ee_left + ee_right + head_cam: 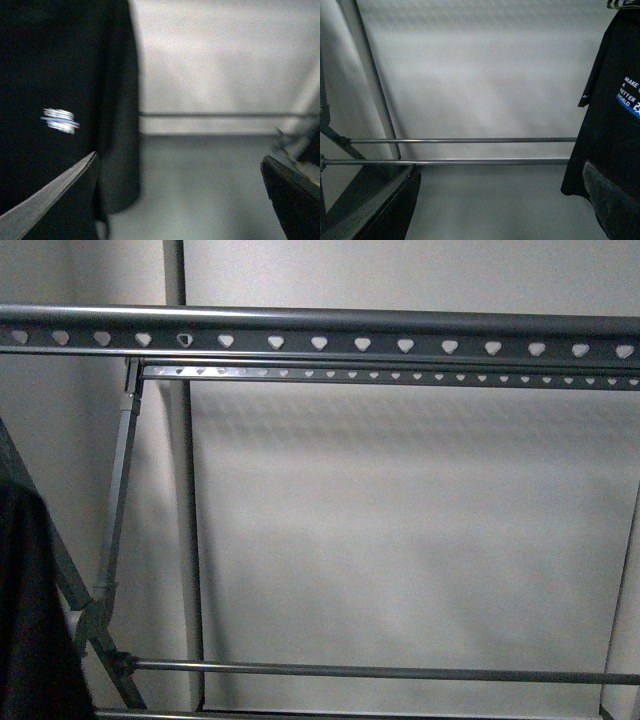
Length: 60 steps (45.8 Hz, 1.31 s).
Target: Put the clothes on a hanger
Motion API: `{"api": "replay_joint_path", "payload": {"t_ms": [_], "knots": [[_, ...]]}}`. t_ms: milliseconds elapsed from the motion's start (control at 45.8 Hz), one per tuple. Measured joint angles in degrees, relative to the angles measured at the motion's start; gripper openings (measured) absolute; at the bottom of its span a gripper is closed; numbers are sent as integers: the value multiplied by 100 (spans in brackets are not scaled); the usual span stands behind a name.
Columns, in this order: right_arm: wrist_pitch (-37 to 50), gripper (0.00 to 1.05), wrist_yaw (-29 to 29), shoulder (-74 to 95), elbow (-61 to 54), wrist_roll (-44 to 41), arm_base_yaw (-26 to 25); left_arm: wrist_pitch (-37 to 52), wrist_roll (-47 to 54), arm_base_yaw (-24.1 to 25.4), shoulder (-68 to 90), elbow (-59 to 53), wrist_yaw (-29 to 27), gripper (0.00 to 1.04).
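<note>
The black T-shirt [25, 620] hangs at the far left edge of the front view, beside the grey drying rack [320, 330]. In the left wrist view the shirt [60, 75] fills one side, with its small white-and-blue logo [60, 121] showing. My left gripper [180, 172] is open and empty close to the shirt. In the right wrist view the shirt [612, 115] hangs at the edge, showing its white and blue print [629, 97] and a bit of a hanger [620, 4] above. My right gripper [502, 177] is open and empty.
The rack's top rail with a row of holes [320, 342] crosses the front view, with a second rail [400, 373] behind and a low crossbar [380, 672]. Two low bars [460, 150] cross the right wrist view. A pale wall [400, 520] stands behind.
</note>
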Motion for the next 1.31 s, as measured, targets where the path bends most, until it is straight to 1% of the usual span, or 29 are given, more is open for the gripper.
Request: {"api": "replay_joint_path", "payload": {"t_ms": [44,87,109,153,218,350,437,546,655,830,939,1070,1114,1136,1201,1223,1267,1311], "knots": [[0,97,0,0,0,0,0,-52,-52,254,507,142,671,98],[0,97,-22,0,0,-2,0,116,-140,413,984,260,776,98],[0,97,-20,0,0,-2,0,275,-223,498,1276,341,734,98],[0,97,-15,0,0,0,0,575,-398,621,1749,503,590,98],[0,97,-2,0,0,0,0,1147,-826,817,2645,916,201,98],[0,97,-2,0,0,-2,0,1528,-1576,1071,4070,1770,-358,98],[0,97,-4,0,0,0,0,1869,-2216,1252,5370,2544,-907,98],[0,97,-2,0,0,0,0,1617,-3056,1469,6701,3554,-1661,98],[0,97,-2,0,0,0,0,1585,-3482,1526,7565,4297,-2186,98],[0,97,-4,0,0,0,0,1443,-3724,1504,8223,4966,-2557,98],[0,97,-2,0,0,0,0,1346,-3790,1397,8769,5598,-2900,98],[0,97,-2,0,0,-2,0,1047,-3873,1329,9401,6367,-3110,98],[0,97,-2,0,0,0,2,857,-3895,1331,9604,6603,-3213,89],[0,97,-2,0,0,-2,0,837,-3899,1331,9630,6634,-3222,87],[0,97,-2,0,0,0,0,758,-3908,1331,9755,6760,-3217,77],[0,97,-2,0,0,0,0,750,-3908,1331,9768,6771,-3211,75],[0,97,-4,0,0,0,0,702,-3912,1331,9796,6800,-3174,67],[0,97,-4,0,0,0,0,684,-3910,1333,9801,6800,-3134,63]]}}
